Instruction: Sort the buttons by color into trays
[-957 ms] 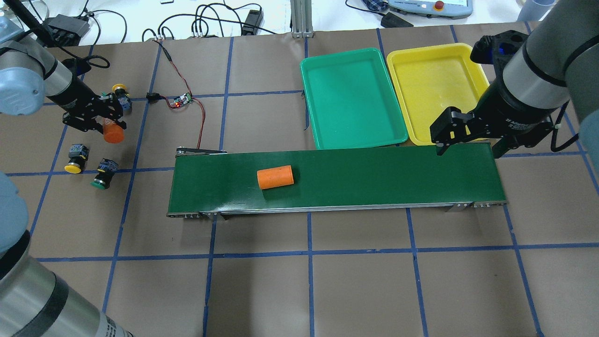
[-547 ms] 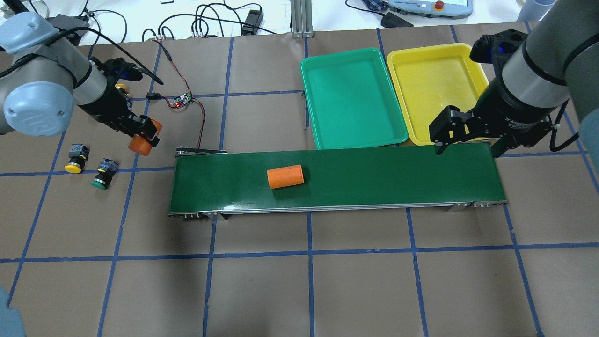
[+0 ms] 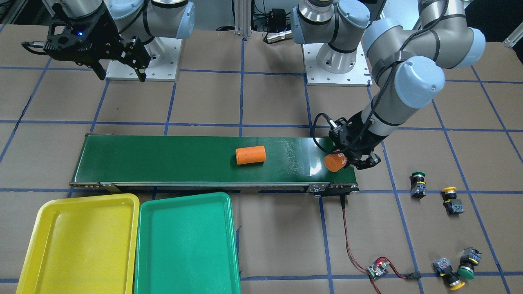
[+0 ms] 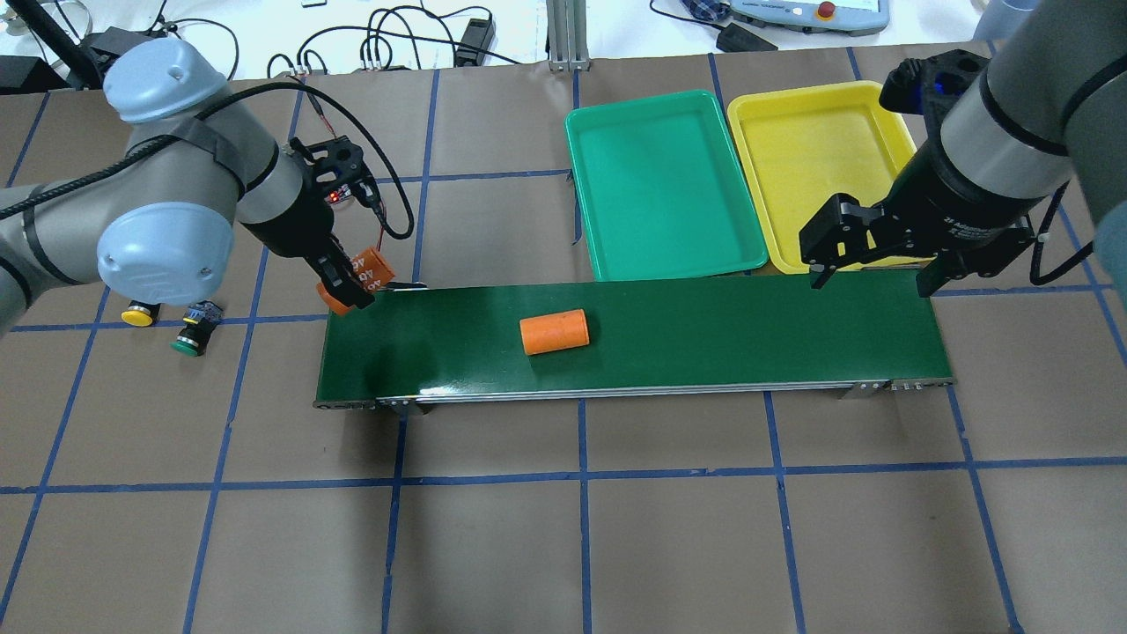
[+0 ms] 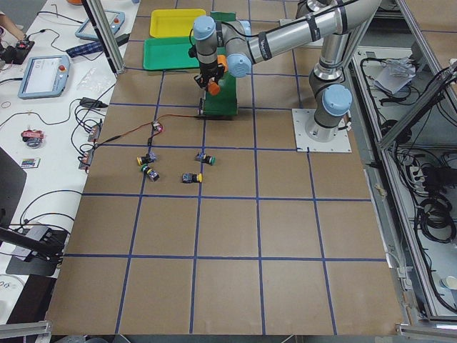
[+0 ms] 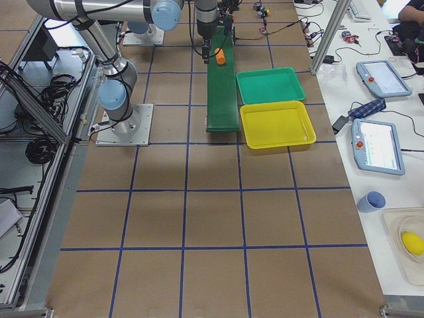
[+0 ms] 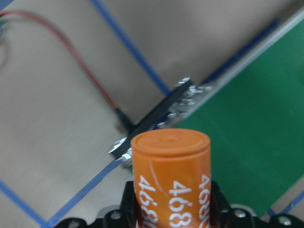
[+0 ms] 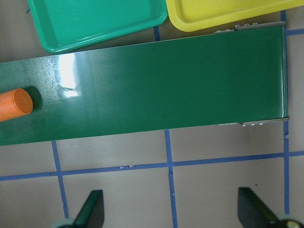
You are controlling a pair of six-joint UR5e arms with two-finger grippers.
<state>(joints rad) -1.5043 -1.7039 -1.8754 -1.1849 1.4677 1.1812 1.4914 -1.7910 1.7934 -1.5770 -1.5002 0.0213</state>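
My left gripper (image 4: pixel 352 283) is shut on an orange cylinder marked "4680" (image 7: pixel 171 175) and holds it over the left end of the dark-green conveyor belt (image 4: pixel 704 335). Four buttons lie on the table beyond that end. In the front-facing view I see a green one (image 3: pixel 417 183), a yellow one (image 3: pixel 451 200), another yellow one (image 3: pixel 447 273) and another green one (image 3: pixel 468 263). The green tray (image 4: pixel 660 180) and the yellow tray (image 4: pixel 819 167) are empty behind the belt's right half. My right gripper (image 4: pixel 876 264) is open and empty above the belt's right end.
A second orange cylinder (image 4: pixel 554 331) lies on its side near the belt's middle. A small circuit board (image 3: pixel 378 269) with red and black wires lies between the belt's left end and the buttons. Cables and tablets lie past the table's far edge.
My left gripper has carried the orange cylinder rightwards from the button area to the belt's left end. The cylinder on the belt has moved right. My right gripper has barely moved.
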